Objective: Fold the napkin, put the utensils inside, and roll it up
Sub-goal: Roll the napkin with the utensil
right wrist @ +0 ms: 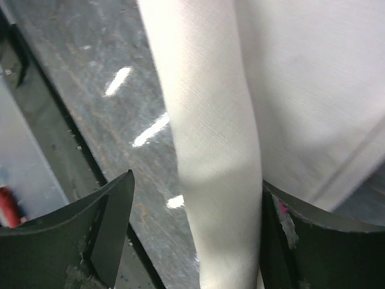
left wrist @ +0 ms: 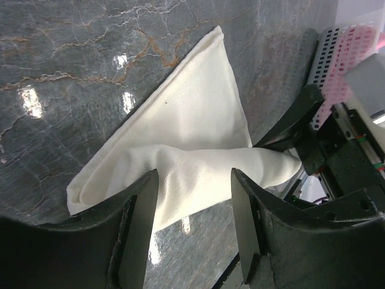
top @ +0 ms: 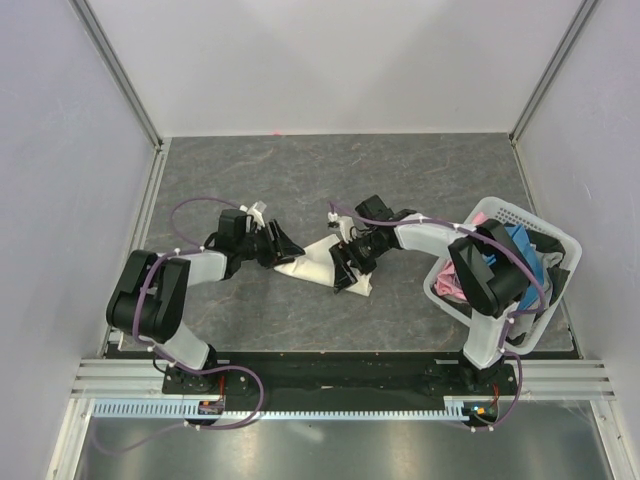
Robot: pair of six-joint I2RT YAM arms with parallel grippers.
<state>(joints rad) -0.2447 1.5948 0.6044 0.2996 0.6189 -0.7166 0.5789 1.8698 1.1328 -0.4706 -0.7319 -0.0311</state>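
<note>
The cream-white napkin [top: 318, 262] lies on the dark table as a folded triangle, its near edge rolled into a thick tube [left wrist: 198, 171]. My left gripper [top: 283, 248] is open at the roll's left end, and the roll's edge lies between the fingers [left wrist: 143, 226]. My right gripper [top: 350, 268] is open around the roll's right end. In the right wrist view the roll [right wrist: 216, 150] rests against the right finger [right wrist: 286, 232], with a gap to the left one. The black utensil is not in view.
A white plastic basket [top: 545, 228] stands at the right edge, holding a blue cloth [top: 522, 250] and a pink cloth [top: 450, 285]. The black front rail [top: 320, 370] runs along the near edge. Grey walls enclose the table.
</note>
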